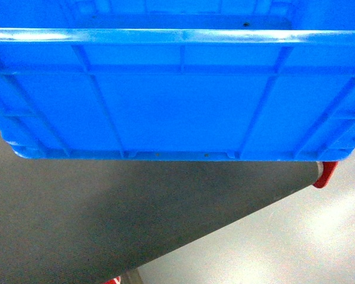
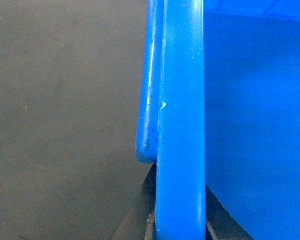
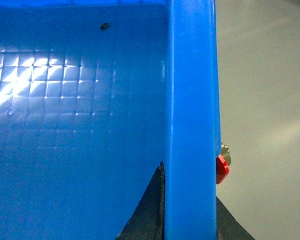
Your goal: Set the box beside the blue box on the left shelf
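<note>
The box (image 1: 177,100), a large bright-blue ribbed crate, fills the upper half of the head view and hangs above the floor. Its thick rim (image 2: 180,125) runs up the left wrist view, and my left gripper (image 2: 180,220) is shut on it, one dark finger on each side. In the right wrist view the opposite rim (image 3: 190,120) is clamped the same way by my right gripper (image 3: 190,210), with the crate's gridded inside (image 3: 75,110) to the left. The left shelf and the other blue box are out of view. Neither gripper shows in the head view.
Grey floor (image 1: 106,225) lies under the crate, darker on the left and paler (image 1: 296,236) at the right. A red part (image 1: 325,173) pokes out under the crate's right bottom corner, and the same red part (image 3: 221,169) shows beside the rim.
</note>
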Controlling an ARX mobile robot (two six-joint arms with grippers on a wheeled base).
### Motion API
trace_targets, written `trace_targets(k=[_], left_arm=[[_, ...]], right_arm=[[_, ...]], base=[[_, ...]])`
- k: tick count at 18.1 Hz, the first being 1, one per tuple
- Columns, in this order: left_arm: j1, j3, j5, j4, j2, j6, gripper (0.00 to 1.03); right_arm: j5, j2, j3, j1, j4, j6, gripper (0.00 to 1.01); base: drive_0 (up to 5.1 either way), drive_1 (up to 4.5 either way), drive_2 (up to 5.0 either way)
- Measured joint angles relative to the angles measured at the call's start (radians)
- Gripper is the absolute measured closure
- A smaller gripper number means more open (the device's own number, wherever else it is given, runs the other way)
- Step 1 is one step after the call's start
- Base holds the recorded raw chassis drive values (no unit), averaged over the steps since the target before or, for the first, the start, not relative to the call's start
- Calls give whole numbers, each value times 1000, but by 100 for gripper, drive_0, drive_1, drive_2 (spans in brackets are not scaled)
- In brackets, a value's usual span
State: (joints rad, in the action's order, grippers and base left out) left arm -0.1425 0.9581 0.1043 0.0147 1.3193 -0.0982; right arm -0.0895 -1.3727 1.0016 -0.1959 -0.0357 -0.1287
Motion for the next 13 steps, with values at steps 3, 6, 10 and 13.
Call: trace_targets(k=[3, 6, 10, 13], left_arm=[[0, 0, 0, 0, 0, 0, 96], [0, 0, 0, 0, 0, 0, 96], [0, 0, 0, 0, 0, 0, 96], [0, 0, 0, 0, 0, 0, 96]], right_arm=[[0, 0, 0, 0, 0, 0, 93], [0, 0, 0, 0, 0, 0, 93], [0, 0, 0, 0, -1, 0, 93], [0, 0, 0, 0, 2, 0, 93]], base=[[0, 0, 0], [0, 0, 0], [0, 0, 0], [0, 0, 0]])
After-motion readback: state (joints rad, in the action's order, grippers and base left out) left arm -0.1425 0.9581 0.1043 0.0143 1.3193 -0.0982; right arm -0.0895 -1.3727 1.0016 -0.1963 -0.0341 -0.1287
